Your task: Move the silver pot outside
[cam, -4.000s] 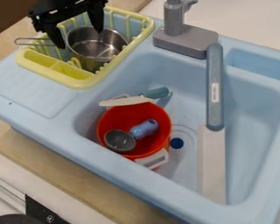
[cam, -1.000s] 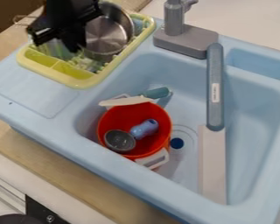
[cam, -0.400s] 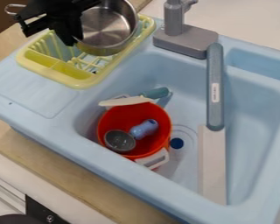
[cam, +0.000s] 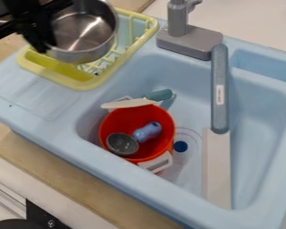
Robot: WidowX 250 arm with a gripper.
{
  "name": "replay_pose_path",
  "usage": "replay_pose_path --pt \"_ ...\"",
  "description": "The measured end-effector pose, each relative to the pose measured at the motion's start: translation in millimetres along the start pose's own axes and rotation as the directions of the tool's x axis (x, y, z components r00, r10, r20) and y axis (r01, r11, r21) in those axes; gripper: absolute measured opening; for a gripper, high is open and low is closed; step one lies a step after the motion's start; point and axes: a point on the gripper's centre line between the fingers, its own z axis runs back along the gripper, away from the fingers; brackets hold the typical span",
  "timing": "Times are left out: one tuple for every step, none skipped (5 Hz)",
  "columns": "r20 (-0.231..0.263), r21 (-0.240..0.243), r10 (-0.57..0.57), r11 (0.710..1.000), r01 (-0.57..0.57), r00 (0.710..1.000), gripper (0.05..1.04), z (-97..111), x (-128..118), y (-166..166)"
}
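At the upper left, the black gripper (cam: 41, 38) is shut on the silver pot (cam: 82, 33) at the pot's left side, near its handle. The pot hangs above the yellow dish rack (cam: 82, 85), tilted so its shiny inside faces the camera. It covers part of the rack, and the gripper hides much of the pot's left rim and handle.
Right of the rack lies the blue sink (cam: 133, 74). In its basin stand a red container (cam: 112, 120) holding a grey ladle with a light-blue handle, and a knife (cam: 130, 103). A grey faucet (cam: 219, 89) reaches over the basin.
The gripper has taken hold of the silver pot and lifted it from the yellow rack. Most recently, gripper and pot moved left and slightly down in the view.
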Motion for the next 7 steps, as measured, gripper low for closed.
replay_pose_path --pt "-0.049 -0.023 -0.013 1.000 0.012 0.999 0.061 -4 -6 19" --pt "-0.049 -0.024 -0.073 0.997 0.072 0.996 0.061 -8 -15 27" --pt "-0.059 -0.014 -0.095 0.995 0.094 0.994 0.061 -14 -23 29" --pt "-0.057 0.010 -0.082 0.997 0.082 0.995 0.061 -14 -23 32" --pt "-0.069 0.027 -0.070 0.997 0.072 0.995 0.061 -14 -24 38" --pt "-0.093 0.040 -0.058 0.997 0.062 0.994 0.061 -13 -26 48" --pt "-0.114 0.049 -0.059 0.997 0.065 0.992 0.076 -11 -29 51"
